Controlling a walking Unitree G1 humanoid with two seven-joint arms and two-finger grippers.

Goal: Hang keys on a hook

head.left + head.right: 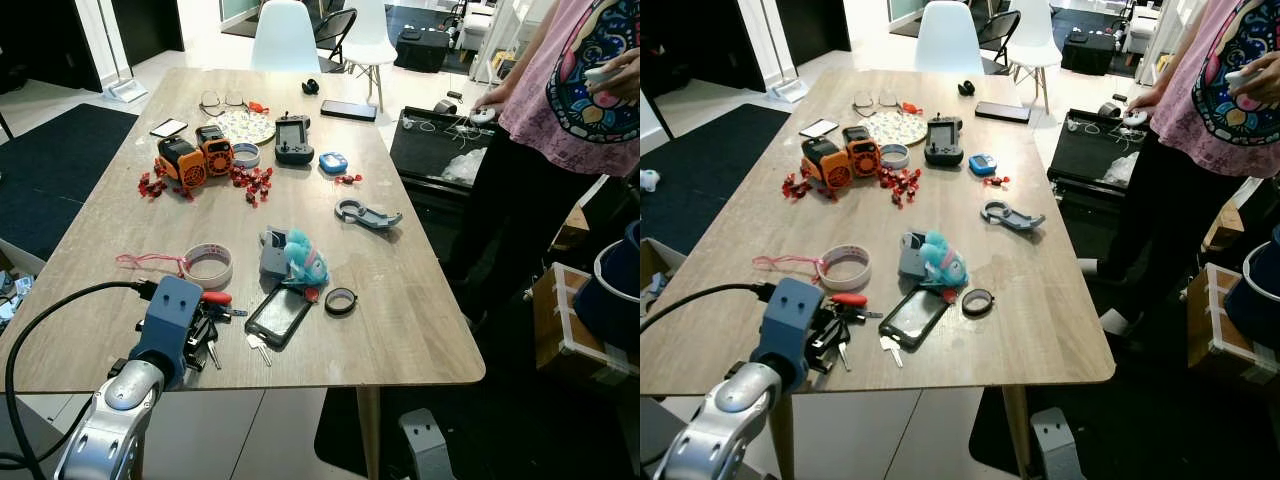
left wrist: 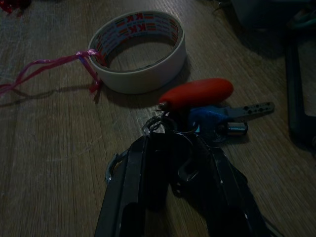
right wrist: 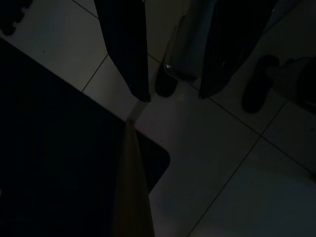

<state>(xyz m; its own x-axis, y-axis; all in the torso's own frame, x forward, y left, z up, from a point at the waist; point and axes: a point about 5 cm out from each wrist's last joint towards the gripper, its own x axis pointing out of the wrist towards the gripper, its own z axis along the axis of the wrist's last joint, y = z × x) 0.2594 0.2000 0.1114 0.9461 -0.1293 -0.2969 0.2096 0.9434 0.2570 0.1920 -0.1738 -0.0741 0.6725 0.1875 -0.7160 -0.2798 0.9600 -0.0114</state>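
**Left gripper down on the key bunch at the near table edge**

We see the keys [image 2: 197, 118] lying flat on the wooden table [image 1: 420, 300], close to its near edge, just beside a roll of tape [image 1: 208, 265] and just left of a black phone [image 1: 279, 316]. The bunch's long axis runs roughly across the table: the red oval fob [image 2: 196, 93] and a blue-headed key [image 2: 212, 120] lie toward the phone side, the blue key's silver blade pointing away from the ring toward the phone. One loose silver key [image 1: 259, 348] sits by the phone's near corner, angled toward the table edge.

The left gripper [image 2: 170, 170] is down over the ring end of the bunch. In the left wrist view its two black fingers [image 2: 131, 182] stand close together with the ring and dark metal parts between them; we judge them closed on the keys, though the shade hides the exact contact.

The wrist view gives us the fob's colour, the blue key head and the pink string [image 2: 44, 69] tied to the tape. The head views instead show the wider table: a blue plush toy [image 1: 303, 260], an orange toy [image 1: 195, 157], and a person [image 1: 570, 110] standing at the right.

The right gripper [image 3: 170, 96] hangs over tiled floor, its fingers apart.
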